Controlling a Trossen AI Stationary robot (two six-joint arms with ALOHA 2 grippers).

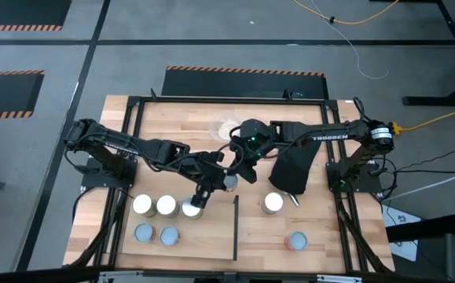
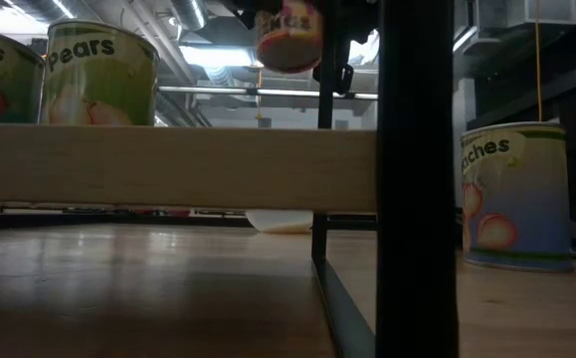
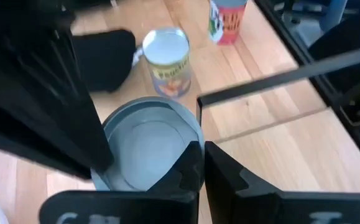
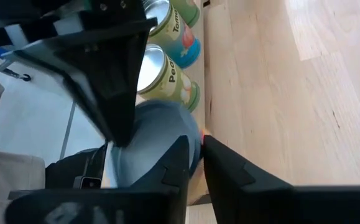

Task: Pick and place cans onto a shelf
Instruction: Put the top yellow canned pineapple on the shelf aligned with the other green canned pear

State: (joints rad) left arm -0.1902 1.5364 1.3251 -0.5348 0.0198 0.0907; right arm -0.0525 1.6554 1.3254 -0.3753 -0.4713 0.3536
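A grey-topped can [image 1: 229, 182] hangs in the air between my two grippers, right of the shelf's cans. It shows high up in the low view [image 2: 288, 35]. My left gripper [image 3: 201, 149] reaches it from the table's left and my right gripper [image 4: 196, 146] from the far right. Both are nearly shut at its rim. The light-wood shelf [image 1: 207, 236] with its black strip [image 1: 235, 228] carries several cans standing upright [image 1: 166, 206]. Two more cans stand on the table right of the strip, one white-topped [image 1: 273, 203] and one red [image 1: 295, 240]. My left gripper pinches the can's rim wall [image 3: 199, 127], which runs into the narrow gap between the fingers. One fingertip [image 3: 191, 158] lies over the can's hollow top and the other outside it. The can is lifted clear and upright. My right gripper pinches the rim on the can's opposite side [image 4: 197, 134]. One fingertip [image 4: 178, 155] lies over the can's top and the other outside the wall. The fingers slant down from the far right. The can is clear of the table.
A black oven mitt [image 1: 294, 169] lies under the right arm. A clear bowl of grains [image 1: 227, 127] sits at the far middle. In the low view the shelf plank [image 2: 168, 169] stands raised above the table, with a peaches can [image 2: 516, 194] to its right.
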